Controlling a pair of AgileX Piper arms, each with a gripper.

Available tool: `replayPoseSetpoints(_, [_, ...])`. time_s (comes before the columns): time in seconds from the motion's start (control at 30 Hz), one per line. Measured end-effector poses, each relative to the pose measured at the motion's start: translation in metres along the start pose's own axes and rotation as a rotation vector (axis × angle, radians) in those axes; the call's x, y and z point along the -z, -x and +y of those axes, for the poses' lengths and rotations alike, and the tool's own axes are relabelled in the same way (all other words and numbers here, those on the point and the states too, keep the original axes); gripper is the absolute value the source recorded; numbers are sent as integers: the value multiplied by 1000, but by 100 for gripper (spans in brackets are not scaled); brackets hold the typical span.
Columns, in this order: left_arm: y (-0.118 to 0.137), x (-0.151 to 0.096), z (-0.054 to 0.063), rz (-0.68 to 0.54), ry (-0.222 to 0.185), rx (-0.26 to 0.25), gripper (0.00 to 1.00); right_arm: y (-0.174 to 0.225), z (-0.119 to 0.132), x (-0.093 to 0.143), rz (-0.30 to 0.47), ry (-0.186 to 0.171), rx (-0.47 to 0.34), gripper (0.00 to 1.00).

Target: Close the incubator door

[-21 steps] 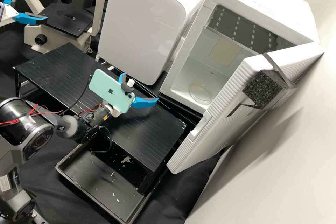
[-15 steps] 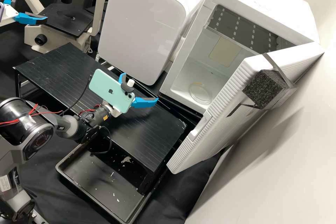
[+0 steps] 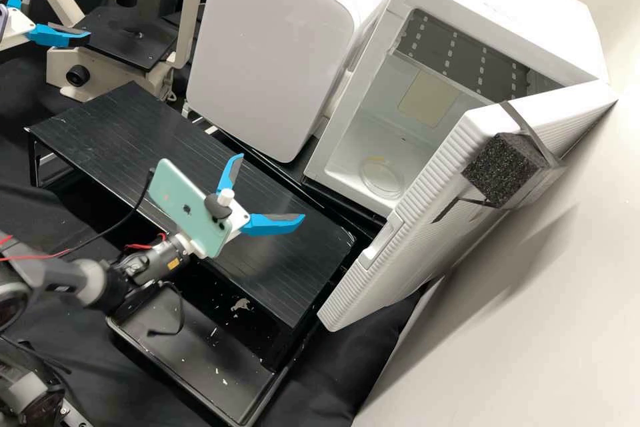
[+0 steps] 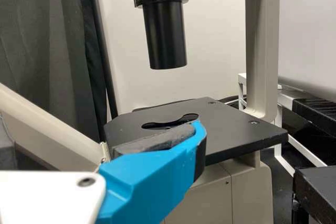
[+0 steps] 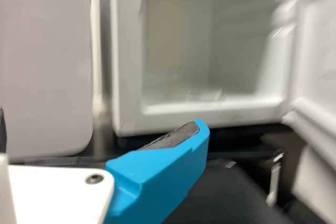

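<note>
Two grippers, fingers apart on each, nothing held: left gripper (image 3: 61,11) at upper left by the microscope (image 3: 127,37); right gripper (image 3: 271,188) just left of centre, over the black rack (image 3: 293,273). Incubator door (image 3: 400,250), right of centre, stands open, apart from both.

Handling (judged): stiff, moderately light on its hinge, not fragile; ribbed edge may catch fingertips, smooth face may let them slide. Pushing the outer face near the free edge, or on the foam block (image 3: 505,170), should beat pinching; panel looks too thick to grasp.

Obscured: left arm cut off at upper left; door's inner face turned away in high view; lower hinge hidden behind the panel.
</note>
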Motion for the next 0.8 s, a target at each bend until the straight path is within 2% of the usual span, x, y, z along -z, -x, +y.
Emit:
replayPoseSetpoints(0.23, [0, 0, 0, 0, 0, 0, 100, 60, 30, 17, 119, 18, -196, 100])
replayPoseSetpoints(0.33, [0, 0, 0, 0, 0, 0, 100, 67, 42, 16, 114, 65, -277, 100])
replayPoseSetpoints(0.4, [0, 0, 0, 0, 0, 0, 100, 70, 52, 10, 72, 90, -339, 100])
replayPoseSetpoints(0.53, [0, 0, 0, 0, 0, 0, 100, 71, 63, -6, -22, 99, -398, 100])
replayPoseSetpoints(0.7, [0, 0, 0, 0, 0, 0, 100, 63, 66, -42, -216, 80, -384, 100])
replayPoseSetpoints(0.8, [0, 0, 0, 0, 0, 0, 100, 55, 70, -57, -290, 69, -369, 100])
